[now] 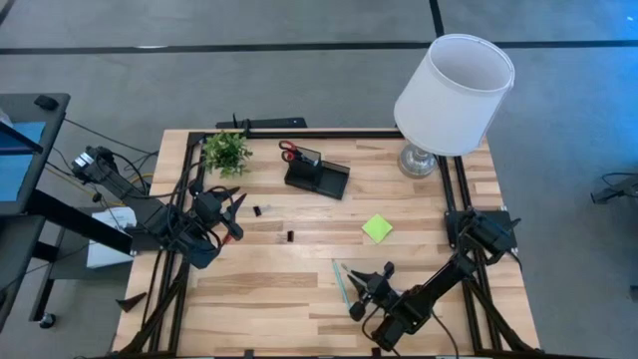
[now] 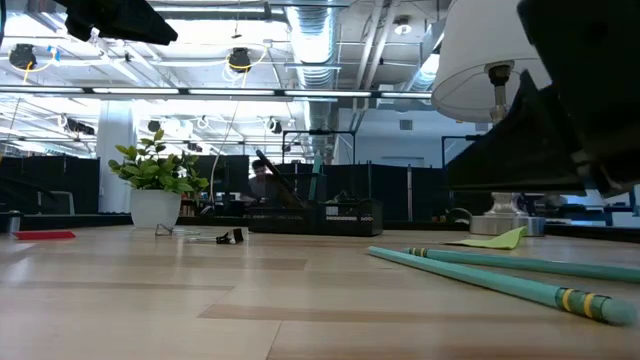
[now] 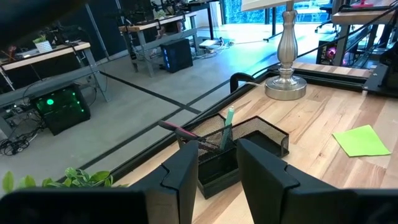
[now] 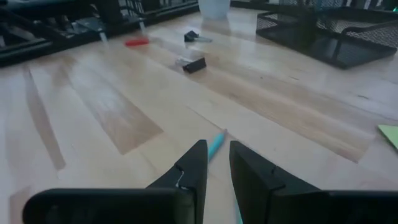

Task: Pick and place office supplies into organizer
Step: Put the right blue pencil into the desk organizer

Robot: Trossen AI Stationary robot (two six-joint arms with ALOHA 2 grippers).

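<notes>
Two teal pens [image 1: 341, 284] lie flat on the wood near the table's front edge, side by side [image 2: 490, 278]. My right gripper [image 4: 217, 147] is low over them, its fingers slightly open on either side of one pen's end [image 4: 217, 138]. The black mesh organizer [image 1: 317, 177] stands at the far middle with red-handled scissors [image 1: 289, 152] in it. A teal pen and the scissors stick out of its cup. A lime sticky-note pad [image 1: 377, 227] lies flat right of centre. My left gripper [image 1: 231, 211] hangs open above the left side with nothing between its fingers. My right gripper comes in slanting low from the table's near right. Its fingers [image 4: 198, 163] lie along the teal pen, whose end shows in the narrow gap. I cannot tell whether they touch the pen, which rests on the table.
A white-shaded lamp [image 1: 454, 95] stands at the far right corner and a small potted plant [image 1: 227, 150] at the far left. Small black bits [image 1: 257, 210] [image 1: 290, 236] and a red bit [image 4: 137, 42] lie on the wood between the left arm and the organizer.
</notes>
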